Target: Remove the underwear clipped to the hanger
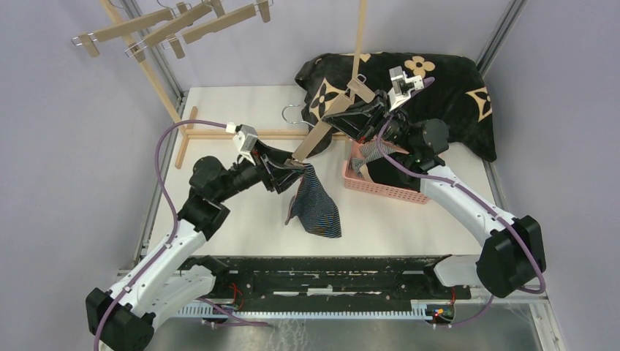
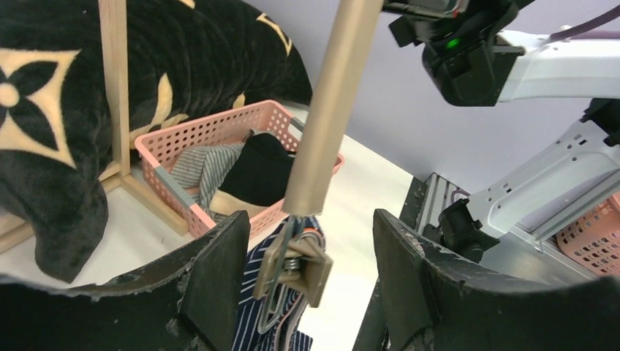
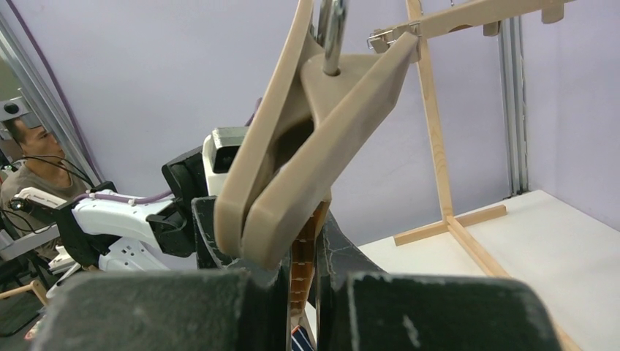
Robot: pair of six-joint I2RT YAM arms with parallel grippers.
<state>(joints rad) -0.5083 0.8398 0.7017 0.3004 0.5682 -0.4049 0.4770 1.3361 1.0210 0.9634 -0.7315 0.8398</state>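
A tan wooden hanger (image 1: 330,126) is held tilted over the table. My right gripper (image 1: 365,115) is shut on its upper middle, seen close in the right wrist view (image 3: 307,168). The dark navy striped boxer shorts (image 1: 316,199) hang from the clip (image 2: 296,265) at the hanger's low end. My left gripper (image 1: 289,170) is open, its jaws standing on both sides of that clip without touching it. In the left wrist view the navy shorts (image 2: 256,303) hang below the clip. The grey-white striped shorts (image 2: 206,167) and the black shorts with beige waistband (image 2: 256,172) lie in the pink basket (image 2: 172,135).
The pink basket (image 1: 380,186) stands right of centre under the right arm. The black flower-patterned blanket (image 1: 446,88) lies at the back right. A wooden rack (image 1: 183,110) with empty clip hangers (image 1: 168,25) stands at the back left. The held hanger's metal hook (image 1: 291,111) is up in the air.
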